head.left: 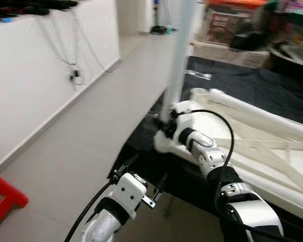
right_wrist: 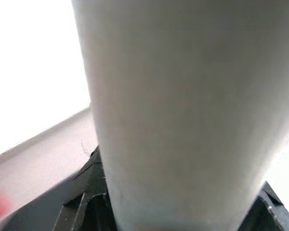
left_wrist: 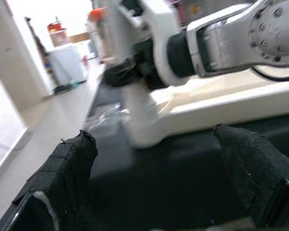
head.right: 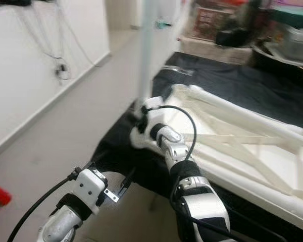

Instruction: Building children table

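Observation:
A white children's table top (head.left: pixel 252 146) lies upside down on a black mat (head.left: pixel 242 80). At its near left corner a white table leg (head.left: pixel 178 55) stands upright. My right gripper (head.left: pixel 166 123) is shut on the leg's lower end, just above the corner socket. In the right wrist view the leg (right_wrist: pixel 183 120) is pressed close between the black fingers (right_wrist: pixel 82 211). My left gripper (head.left: pixel 154 194) hangs open, low in front of the mat's near edge. In the left wrist view its fingers (left_wrist: pixel 62 178) stand wide apart, pointing at the table corner (left_wrist: pixel 144 130).
A white wall with dangling cables (head.left: pixel 73 75) runs along the left, with bare tiled floor (head.left: pixel 91 131) beside the mat. A red stool (head.left: pixel 2 199) sits at the lower left. Boxes and clutter (head.left: pixel 227 22) stand behind the mat.

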{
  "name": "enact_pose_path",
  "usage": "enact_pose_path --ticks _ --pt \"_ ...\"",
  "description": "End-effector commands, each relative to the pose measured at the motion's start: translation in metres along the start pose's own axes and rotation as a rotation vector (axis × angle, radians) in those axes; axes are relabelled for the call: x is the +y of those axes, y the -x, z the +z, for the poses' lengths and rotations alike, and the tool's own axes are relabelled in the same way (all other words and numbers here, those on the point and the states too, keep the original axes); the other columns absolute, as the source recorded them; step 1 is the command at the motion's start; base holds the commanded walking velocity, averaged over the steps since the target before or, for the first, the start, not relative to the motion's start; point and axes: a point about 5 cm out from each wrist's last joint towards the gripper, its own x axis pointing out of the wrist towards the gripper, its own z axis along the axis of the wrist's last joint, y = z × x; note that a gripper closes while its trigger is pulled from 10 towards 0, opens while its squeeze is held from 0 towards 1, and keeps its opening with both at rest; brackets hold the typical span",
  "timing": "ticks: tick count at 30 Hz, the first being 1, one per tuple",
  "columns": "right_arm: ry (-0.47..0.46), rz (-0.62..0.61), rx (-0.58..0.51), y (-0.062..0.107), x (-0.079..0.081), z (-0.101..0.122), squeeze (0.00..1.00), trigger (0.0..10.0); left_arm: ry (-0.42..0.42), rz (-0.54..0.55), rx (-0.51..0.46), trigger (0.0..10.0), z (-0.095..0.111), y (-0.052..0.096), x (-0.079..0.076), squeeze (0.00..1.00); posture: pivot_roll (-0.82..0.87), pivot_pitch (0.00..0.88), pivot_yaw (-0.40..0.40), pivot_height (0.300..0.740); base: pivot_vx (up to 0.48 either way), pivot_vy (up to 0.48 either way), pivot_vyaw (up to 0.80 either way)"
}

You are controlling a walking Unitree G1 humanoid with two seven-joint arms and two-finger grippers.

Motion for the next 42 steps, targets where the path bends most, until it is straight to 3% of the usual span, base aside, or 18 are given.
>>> enact_pose_path --ticks 1,3,8,10,14,15,19,20,25,26,30,32,34,35,38,40,41,42 --pt "-0.007 -0.320 0.015 0.011 -0.034 -0.008 0.00 0.0 -0.003 -0.011 0.014 10.0 -0.003 0.001 -0.002 0.00 0.08 0.068 -0.076 0.740 0.000 0.000 0.00" --pt "-0.007 -0.320 0.015 0.011 -0.034 -0.008 0.00 0.0 -0.003 -0.011 0.014 10.0 -0.003 0.001 -0.002 0.00 0.08 0.068 -0.076 0.740 0.000 0.000 0.00" --pt "-0.085 -0.498 0.001 0.021 -0.036 -0.012 0.00 0.0 -0.004 -0.012 0.014 10.0 -0.003 0.001 -0.002 0.00 0.08 0.065 -0.081 0.740 0.000 0.000 0.00" --pt "-0.178 -0.632 -0.005 0.027 -0.026 -0.013 0.00 0.0 -0.004 -0.011 0.013 10.0 -0.003 0.001 -0.003 0.00 0.08 0.066 -0.084 0.740 0.000 0.000 0.00" --pt "-0.220 -0.663 -0.007 0.026 -0.013 -0.011 0.00 0.0 -0.004 -0.011 0.013 10.0 -0.002 0.000 -0.003 0.00 0.08 0.071 -0.084 0.740 0.000 0.000 0.00" --pt "-0.208 -0.645 -0.008 0.024 -0.007 -0.009 0.00 10.0 -0.003 -0.011 0.013 10.0 -0.002 0.000 -0.003 0.00 0.08 0.072 -0.083 0.740 0.000 0.000 0.00" --pt "-0.185 -0.615 -0.021 0.023 -0.001 -0.007 0.00 10.0 -0.003 -0.011 0.013 10.0 -0.002 0.000 -0.003 0.00 0.08 0.073 -0.085 0.740 0.000 0.000 0.00" --pt "-0.172 -0.588 -0.048 0.023 0.000 -0.005 1.00 10.0 -0.002 -0.010 0.014 10.0 -0.002 0.000 -0.003 0.00 0.08 0.074 -0.081 0.740 0.000 0.000 0.00" --pt "-0.161 -0.540 -0.089 0.022 -0.003 -0.002 1.00 10.0 -0.002 -0.010 0.014 10.0 -0.002 -0.001 -0.002 0.00 0.08 0.077 -0.082 0.740 0.000 0.000 0.00" --pt "-0.159 -0.501 -0.124 0.021 -0.005 0.002 0.00 10.0 -0.002 -0.010 0.014 10.0 -0.002 -0.001 -0.002 0.00 0.08 0.077 -0.080 0.740 0.000 0.000 0.00" --pt "-0.185 -0.413 -0.160 0.019 -0.008 0.007 0.00 10.0 -0.002 -0.011 0.014 10.0 -0.002 -0.001 -0.002 0.00 0.08 0.078 -0.080 0.740 0.000 0.000 0.00" --pt "-0.191 -0.219 -0.182 0.014 -0.005 0.010 0.00 10.0 -0.001 -0.010 0.015 10.0 -0.002 -0.001 -0.002 0.00 0.08 0.077 -0.080 0.740 0.000 0.000 0.00" --pt "-0.191 -0.219 -0.182 0.014 -0.005 0.010 0.00 10.0 -0.001 -0.010 0.015 10.0 -0.002 -0.001 -0.002 0.00 0.08 0.077 -0.080 0.740 0.000 0.000 0.00" --pt "-0.217 -0.108 -0.165 0.012 -0.003 0.009 0.00 10.0 -0.002 -0.010 0.015 10.0 -0.002 -0.001 -0.002 0.00 0.08 0.079 -0.081 0.740 0.000 0.000 0.00" --pt "-0.195 -0.010 -0.142 0.011 -0.003 0.006 0.00 10.0 -0.002 -0.011 0.015 10.0 -0.002 -0.002 -0.002 0.00 0.08 0.078 -0.081 0.740 0.000 0.000 0.00" --pt "-0.162 0.271 -0.084 0.011 0.000 0.003 0.00 10.0 -0.002 -0.010 0.014 10.0 -0.002 -0.002 -0.003 0.00 0.08 0.079 -0.081 0.740 0.000 0.000 0.00" --pt "-0.162 0.271 -0.084 0.011 0.000 0.003 0.00 10.0 -0.002 -0.010 0.014 10.0 -0.002 -0.002 -0.003 0.00 0.08 0.079 -0.081 0.740 0.000 0.000 0.00" --pt "-0.133 0.417 -0.052 0.012 0.004 0.002 0.00 10.0 -0.002 -0.010 0.013 10.0 -0.002 -0.003 -0.002 0.00 0.08 0.080 -0.081 0.740 0.000 0.000 0.00"
